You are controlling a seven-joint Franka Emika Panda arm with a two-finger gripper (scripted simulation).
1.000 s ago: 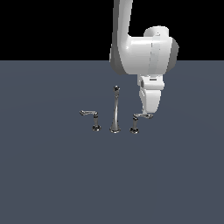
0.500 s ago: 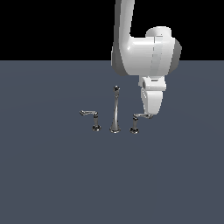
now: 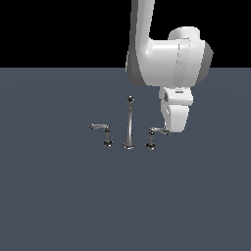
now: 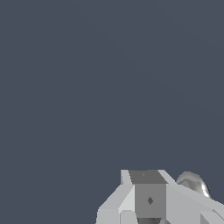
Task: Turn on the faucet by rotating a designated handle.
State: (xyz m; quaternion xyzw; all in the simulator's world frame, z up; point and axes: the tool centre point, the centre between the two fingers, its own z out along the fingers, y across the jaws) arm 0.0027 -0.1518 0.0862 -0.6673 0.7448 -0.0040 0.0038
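Observation:
The chrome faucet [image 3: 129, 123] stands on the dark floor, its tall slim spout between two short lever handles. The handle [image 3: 158, 131] with its arm jutting to the exterior view's right sits on a post right of the spout. My gripper [image 3: 170, 129] hangs down at the tip of that arm, touching or nearly touching it. In the wrist view the gripper [image 4: 148, 205] has its fingers [image 4: 149, 200] pressed together with no gap, and a rounded chrome part of the handle [image 4: 192, 183] shows just beside them, not between them.
The twin lever [image 3: 100, 128], arm pointing to the exterior view's left, stands left of the spout. The white arm [image 3: 166, 61] rises above the gripper. A flat dark grey floor [image 3: 59, 196] surrounds the faucet.
The gripper has shifted slightly toward the exterior view's right and a little lower, staying at the handle's tip. The handle's arm has turned slightly.

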